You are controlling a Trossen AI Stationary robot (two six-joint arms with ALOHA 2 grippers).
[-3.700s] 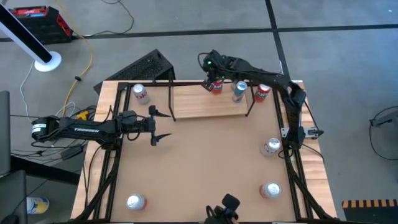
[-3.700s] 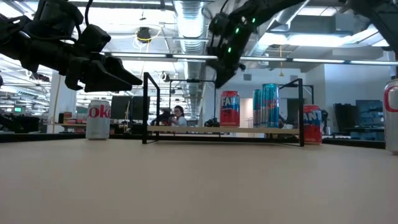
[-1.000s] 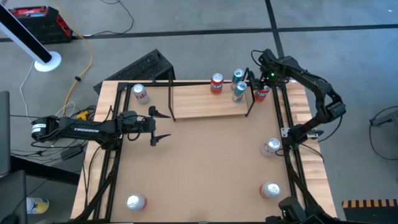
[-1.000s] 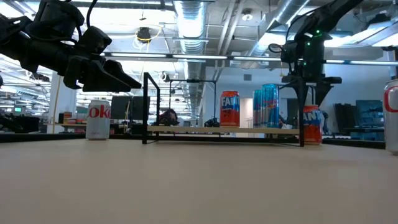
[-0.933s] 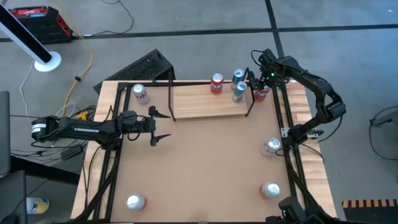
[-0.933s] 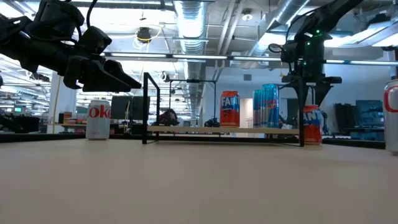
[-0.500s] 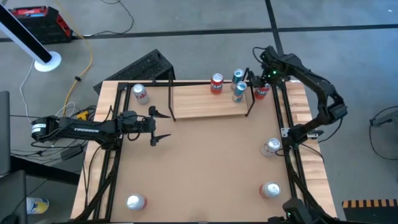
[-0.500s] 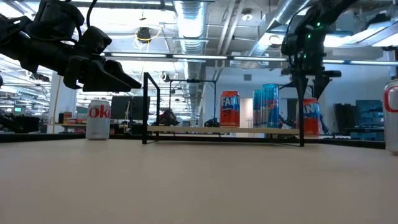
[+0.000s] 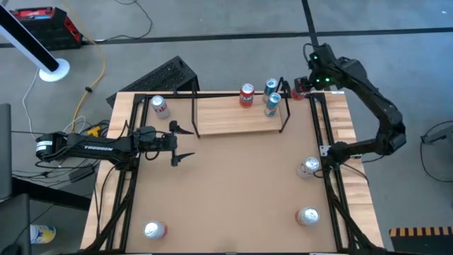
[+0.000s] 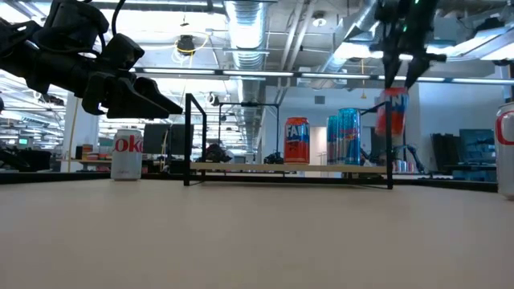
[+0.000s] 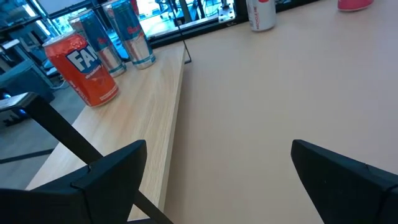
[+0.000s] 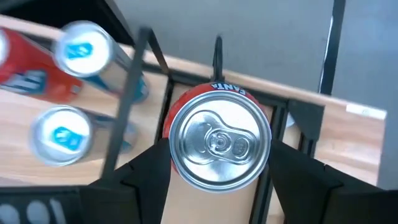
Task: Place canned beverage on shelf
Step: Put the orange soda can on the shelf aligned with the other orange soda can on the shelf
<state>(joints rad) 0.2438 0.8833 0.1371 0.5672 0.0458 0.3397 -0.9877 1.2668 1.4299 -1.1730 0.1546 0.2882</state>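
Observation:
An orange can hangs in the air beside the right-end uprights of the shelf, with my right gripper shut on it from above. In the high view this can shows just right of the shelf's far right corner. On the light-wood shelf stand another orange can and two blue cans. My left gripper hovers open over the table near the shelf's left end, with nothing between its fingers. My right gripper pinches the orange can between its two fingers, one on each side of the wall just below the top rim. The fingers come from above, pointing down. The can hangs upright, lifted clear of the table.
A silver-and-red can stands left of the shelf. Two more cans stand near the table's right edge and one at the near left. Thin black uprights rise at the shelf's ends.
My right gripper has gone up with the orange can, which stood on the table right of the shelf and now hangs upright, clear of the table, about level with the tops of the shelf's uprights.

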